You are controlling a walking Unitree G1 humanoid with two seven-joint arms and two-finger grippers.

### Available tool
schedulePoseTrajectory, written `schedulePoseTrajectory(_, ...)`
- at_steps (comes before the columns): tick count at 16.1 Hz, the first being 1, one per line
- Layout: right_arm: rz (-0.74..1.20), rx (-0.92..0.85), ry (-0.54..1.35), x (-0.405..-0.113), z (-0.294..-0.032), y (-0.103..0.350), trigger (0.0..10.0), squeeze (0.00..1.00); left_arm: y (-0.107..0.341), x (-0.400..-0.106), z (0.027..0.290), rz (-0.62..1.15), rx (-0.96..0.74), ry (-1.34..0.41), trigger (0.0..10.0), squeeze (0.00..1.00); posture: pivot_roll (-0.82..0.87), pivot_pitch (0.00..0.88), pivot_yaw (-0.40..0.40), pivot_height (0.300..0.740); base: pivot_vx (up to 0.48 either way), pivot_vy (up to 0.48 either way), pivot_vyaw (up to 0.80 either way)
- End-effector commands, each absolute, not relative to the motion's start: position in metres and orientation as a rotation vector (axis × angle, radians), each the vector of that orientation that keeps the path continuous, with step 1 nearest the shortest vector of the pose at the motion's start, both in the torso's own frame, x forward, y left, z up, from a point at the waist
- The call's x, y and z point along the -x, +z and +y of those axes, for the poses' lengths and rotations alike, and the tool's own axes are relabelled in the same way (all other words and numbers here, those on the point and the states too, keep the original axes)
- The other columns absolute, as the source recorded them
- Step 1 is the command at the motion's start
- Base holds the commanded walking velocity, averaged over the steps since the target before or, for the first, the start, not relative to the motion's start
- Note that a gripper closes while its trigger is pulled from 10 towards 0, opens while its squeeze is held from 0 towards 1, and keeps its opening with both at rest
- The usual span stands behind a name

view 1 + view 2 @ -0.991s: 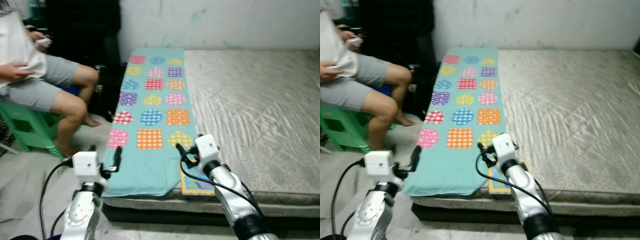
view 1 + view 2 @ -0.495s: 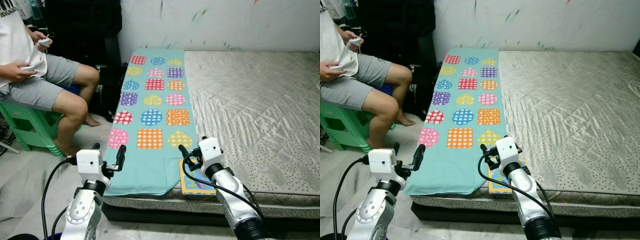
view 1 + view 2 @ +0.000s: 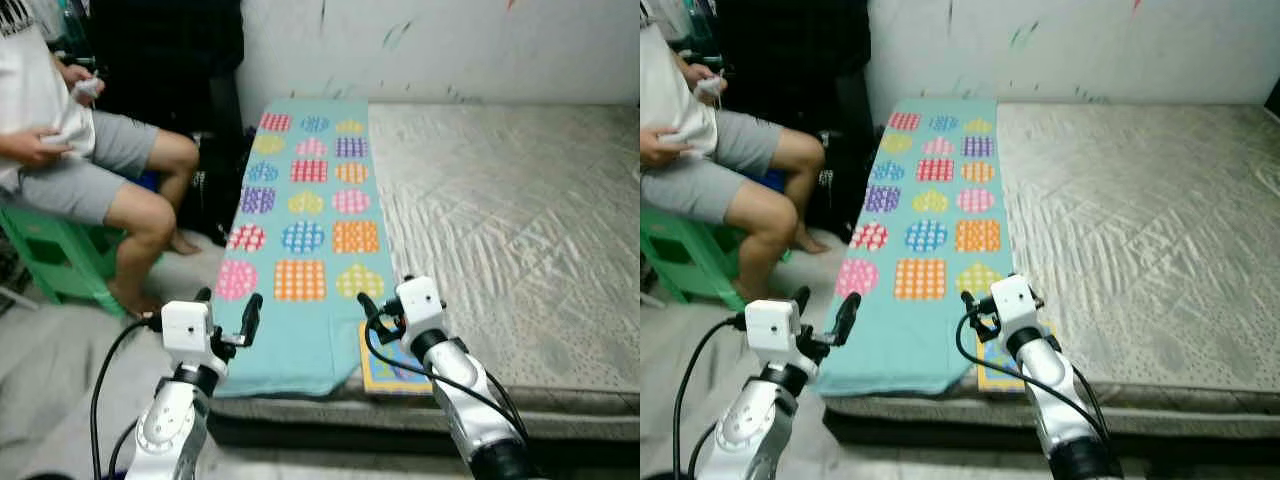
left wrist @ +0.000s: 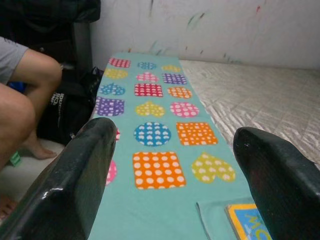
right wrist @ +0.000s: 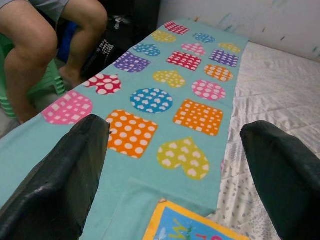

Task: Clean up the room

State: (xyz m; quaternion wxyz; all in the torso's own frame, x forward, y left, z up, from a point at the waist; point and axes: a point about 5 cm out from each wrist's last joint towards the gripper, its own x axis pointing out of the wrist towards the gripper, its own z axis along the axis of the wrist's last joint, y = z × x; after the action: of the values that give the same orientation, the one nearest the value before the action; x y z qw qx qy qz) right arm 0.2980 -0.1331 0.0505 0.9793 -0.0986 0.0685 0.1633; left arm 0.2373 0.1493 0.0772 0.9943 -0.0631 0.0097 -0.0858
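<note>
left eye view: both arms are raised at the frame's bottom, left gripper [image 3: 228,318] and right gripper [image 3: 374,312] spread wide and empty, likely readying for the book [image 3: 395,366] at lower centre, partly on top of the teal blanket [image 3: 300,240] on the mattress [image 3: 500,220]. since half a second ago, little changed; the left gripper sits slightly rightward.

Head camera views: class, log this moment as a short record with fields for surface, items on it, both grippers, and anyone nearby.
surface: mattress
cover: teal blanket with coloured shapes, along the mattress's left side
item: book at the near edge, partly on top of the blanket
left gripper: fingers open, over the blanket's left edge
right gripper: fingers open, above the book
person: seated on a green stool, left
</note>
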Motion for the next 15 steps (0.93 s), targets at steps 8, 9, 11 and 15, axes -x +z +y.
schedulePoseTrajectory(8,0.115,0.212,0.345,-0.2990,-0.1318,0.0543,10.0,0.00,0.0797,-0.2368,0.1525,0.017,0.117,-0.173,10.0,0.00,-0.08,0.000,0.045,0.740,0.174,0.000,0.00)
schedulePoseTrajectory(9,0.116,0.214,0.343,-0.2990,-0.1326,0.0540,10.0,0.00,0.0793,-0.2374,0.1524,0.022,0.116,-0.169,10.0,0.00,-0.08,0.000,0.047,0.740,0.000,0.000,0.00)
schedulePoseTrajectory(11,0.119,0.217,0.340,-0.2990,-0.1335,0.0529,10.0,0.00,0.0783,-0.2383,0.1520,0.026,0.115,-0.151,10.0,0.00,-0.09,0.000,0.049,0.740,0.000,0.000,0.00)
schedulePoseTrajectory(15,0.118,0.227,0.338,-0.2992,-0.1346,0.0528,10.0,0.00,0.0776,-0.2392,0.1518,0.032,0.105,-0.141,10.0,0.00,-0.09,0.000,0.051,0.740,0.000,0.000,0.00)
